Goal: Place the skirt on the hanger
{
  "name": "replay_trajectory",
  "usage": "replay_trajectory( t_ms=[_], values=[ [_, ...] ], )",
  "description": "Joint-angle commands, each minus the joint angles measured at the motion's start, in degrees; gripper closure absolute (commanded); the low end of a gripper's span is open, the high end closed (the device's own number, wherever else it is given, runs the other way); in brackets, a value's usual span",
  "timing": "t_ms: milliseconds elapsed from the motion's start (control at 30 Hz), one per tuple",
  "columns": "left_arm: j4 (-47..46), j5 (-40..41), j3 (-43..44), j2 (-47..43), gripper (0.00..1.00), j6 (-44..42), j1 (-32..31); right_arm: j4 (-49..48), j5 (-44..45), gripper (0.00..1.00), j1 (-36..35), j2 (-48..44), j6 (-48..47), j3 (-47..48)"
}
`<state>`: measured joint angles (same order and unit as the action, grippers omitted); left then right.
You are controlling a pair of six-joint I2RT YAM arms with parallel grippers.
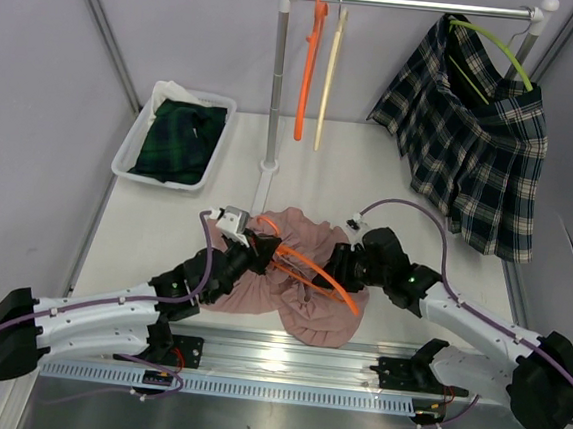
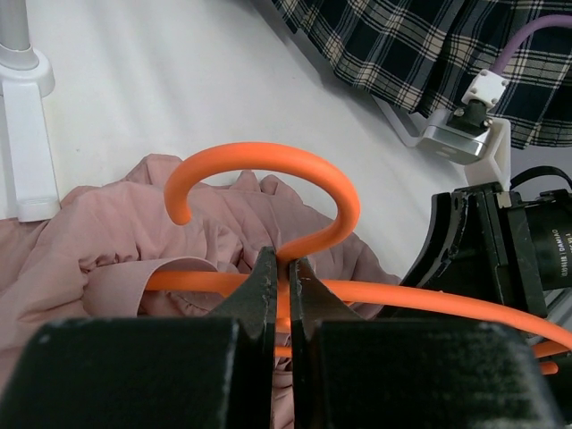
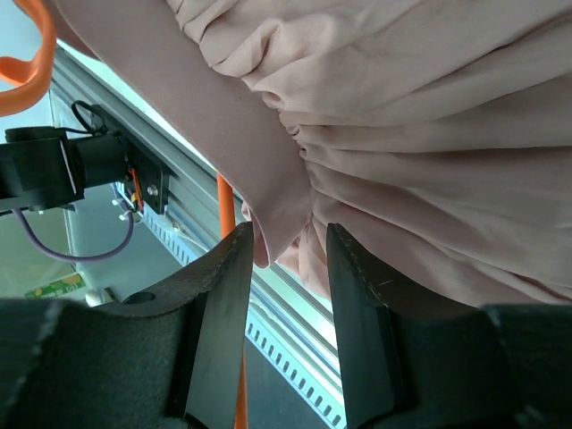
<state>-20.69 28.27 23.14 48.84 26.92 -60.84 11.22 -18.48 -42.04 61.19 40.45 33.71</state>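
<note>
Left gripper: the left gripper (image 1: 256,252) is clamped shut on the neck of the orange plastic hanger (image 2: 259,152), just below its hook; in the left wrist view its black fingers (image 2: 257,299) pinch the orange rod with no gap left.
Right gripper: the right gripper (image 3: 288,234) stands partly open around a folded edge of the skirt. The fold hangs between its black fingers (image 3: 228,304), touching one, with a clear gap to the other, so the cloth is straddled, not pinched.
Skirt: the dusty-pink gathered fabric skirt (image 1: 303,311) lies crumpled on the white table (image 1: 164,234), near the front edge, between the two arms.
Held hanger: the hanger (image 1: 345,295) is held up over the table, across the skirt, with its hook toward the left gripper. Part of its bar is under pink folds; how far it is threaded in, I cannot tell.
Front rail: a silver slotted metal rail (image 1: 284,360) runs along the near edge, and the skirt's hem reaches it.
Clothes rack: a white-posted rack (image 1: 276,83) stands at the back of the table.
On the rack: a second orange hanger (image 1: 306,76) and a cream hanger (image 1: 328,78) hang side by side. A navy-and-white plaid skirt (image 1: 473,151) hangs at the right end on a lime-green hanger (image 1: 497,47).
Bin: a white plastic bin (image 1: 132,146) sits at the back left and holds a dark green plaid garment (image 1: 183,140).
</note>
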Motion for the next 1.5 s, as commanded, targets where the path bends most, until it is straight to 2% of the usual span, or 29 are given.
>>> replay_trajectory(
  t_ms=[0,367,633,800,833,967,1467],
  values=[
    [-2.95,0.82,-0.46,-1.9,1.0,-0.2,0.63,-4.45,-0.5,0.56,-0.85,0.33,0.34,-0.14],
    [-2.16,0.82,-0.99,-2.87,1.0,-0.02,0.72,-5.69,1.16,0.57,-3.57,4.2,0.07,0.91],
    [-2.6,0.73,-0.64,-2.43,1.0,0.07,0.98,-3.14,6.35,0.66,-5.68,5.26,-0.1,0.83],
    [-2.52,0.99,-1.07,-2.43,1.0,0.33,0.99,-2.96,7.67,0.78,-6.39,5.08,0.25,0.56],
    [-2.43,1.43,-0.9,-2.61,1.0,0.33,0.99,-2.61,8.28,0.86,-6.39,4.82,0.07,0.65],
    [-0.41,4.32,-0.64,-3.57,1.0,0.33,1.07,0.11,10.56,1.0,-6.39,3.24,-0.72,1.18],
    [5.92,11.8,2.53,-3.93,1.0,-1.7,3.09,15.04,16.37,1.0,-4.81,-6.34,-3.53,4.87]
  ],
)
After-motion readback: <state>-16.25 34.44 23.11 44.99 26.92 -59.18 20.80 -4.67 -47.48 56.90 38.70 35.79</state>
